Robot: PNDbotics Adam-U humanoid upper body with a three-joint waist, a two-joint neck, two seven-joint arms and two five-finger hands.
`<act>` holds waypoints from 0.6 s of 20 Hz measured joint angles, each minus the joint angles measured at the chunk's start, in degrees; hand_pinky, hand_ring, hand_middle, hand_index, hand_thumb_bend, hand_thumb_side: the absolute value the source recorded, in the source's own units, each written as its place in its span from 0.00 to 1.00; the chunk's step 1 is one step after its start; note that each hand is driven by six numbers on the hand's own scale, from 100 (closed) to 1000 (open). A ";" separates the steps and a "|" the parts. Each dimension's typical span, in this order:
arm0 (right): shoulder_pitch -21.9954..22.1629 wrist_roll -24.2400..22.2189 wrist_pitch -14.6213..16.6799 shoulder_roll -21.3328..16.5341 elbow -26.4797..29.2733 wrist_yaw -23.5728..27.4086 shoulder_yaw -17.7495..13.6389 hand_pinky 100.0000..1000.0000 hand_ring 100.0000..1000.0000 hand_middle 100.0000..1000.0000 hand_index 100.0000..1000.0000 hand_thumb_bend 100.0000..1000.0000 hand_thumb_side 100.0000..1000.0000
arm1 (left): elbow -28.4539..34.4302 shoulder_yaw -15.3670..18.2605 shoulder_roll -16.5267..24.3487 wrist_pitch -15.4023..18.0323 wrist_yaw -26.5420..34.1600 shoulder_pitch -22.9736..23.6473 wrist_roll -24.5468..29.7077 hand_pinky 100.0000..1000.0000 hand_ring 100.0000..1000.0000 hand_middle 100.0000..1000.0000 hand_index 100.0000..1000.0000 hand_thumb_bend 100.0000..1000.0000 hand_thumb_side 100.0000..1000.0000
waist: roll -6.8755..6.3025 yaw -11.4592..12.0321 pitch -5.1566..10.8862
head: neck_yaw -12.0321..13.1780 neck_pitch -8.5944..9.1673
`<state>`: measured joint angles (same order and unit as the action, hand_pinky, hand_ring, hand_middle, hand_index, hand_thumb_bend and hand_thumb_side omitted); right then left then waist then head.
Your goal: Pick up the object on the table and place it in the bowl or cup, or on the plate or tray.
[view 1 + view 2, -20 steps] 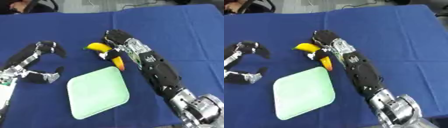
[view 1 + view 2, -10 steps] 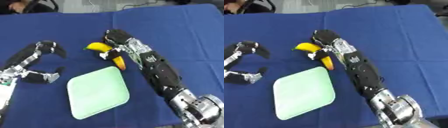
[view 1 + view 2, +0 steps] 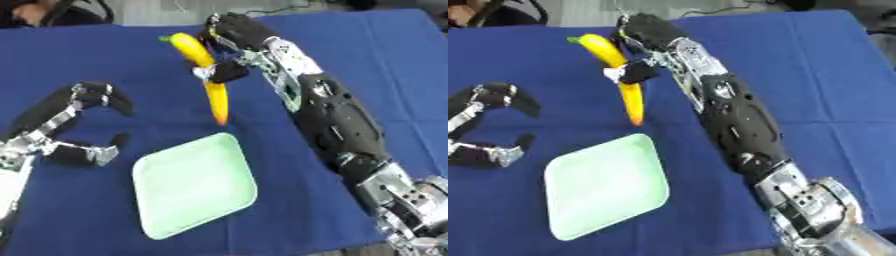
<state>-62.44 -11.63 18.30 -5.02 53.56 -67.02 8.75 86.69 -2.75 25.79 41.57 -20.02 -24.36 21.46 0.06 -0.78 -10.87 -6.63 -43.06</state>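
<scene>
Right hand: your right hand (image 3: 234, 42) reached in from the 5 o'clock corner up to about 12 o'clock on the table, with fingers and thumb curled round the banana (image 3: 203, 71) near its middle.
Banana: it was yellow, with a green stem end at 11 o'clock and an orange tip pointing to 6 o'clock. You had it hanging nearly upright, and its lower tip was just above the far edge of the plate. I could not tell whether the tip touched the cloth.
Plate: the pale green square plate (image 3: 194, 186) lay flat at about 6 o'clock on the table, with one corner turned toward the banana tip. Nothing lay on it.
Left hand: your left hand (image 3: 77, 125) rested at 9 o'clock, well apart from the banana. Its fingers and thumb formed a wide arc, relaxed, and grasped nothing.
Table: the blue cloth (image 3: 815, 75) covered the whole surface, bare at 2 o'clock.
Task's thing: the banana was in your right hand, off the cloth along most of its length and not yet on the plate.
</scene>
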 measured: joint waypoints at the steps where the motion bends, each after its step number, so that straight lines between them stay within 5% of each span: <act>1: 0.00 -0.21 0.00 -0.06 0.07 0.18 0.02 0.00 0.19 0.24 0.39 0.00 0.64 | 0.00 0.00 0.00 0.00 0.00 0.00 0.00 0.52 0.56 0.56 0.64 0.00 0.19 | 0.00 0.00 0.00 | 0.00 0.00; 12: 1.35 -3.38 3.09 -2.39 2.21 4.97 3.76 0.00 0.19 0.24 0.39 0.00 0.59 | 0.00 0.00 0.01 0.00 0.00 0.00 0.00 0.52 0.56 0.56 0.64 0.00 0.18 | 0.00 0.13 0.00 | 0.01 0.00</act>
<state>-61.09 -15.01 21.39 -7.41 55.77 -62.05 12.50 86.69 -2.75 25.80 41.57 -20.02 -24.36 21.46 0.06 -0.65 -10.87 -6.62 -43.06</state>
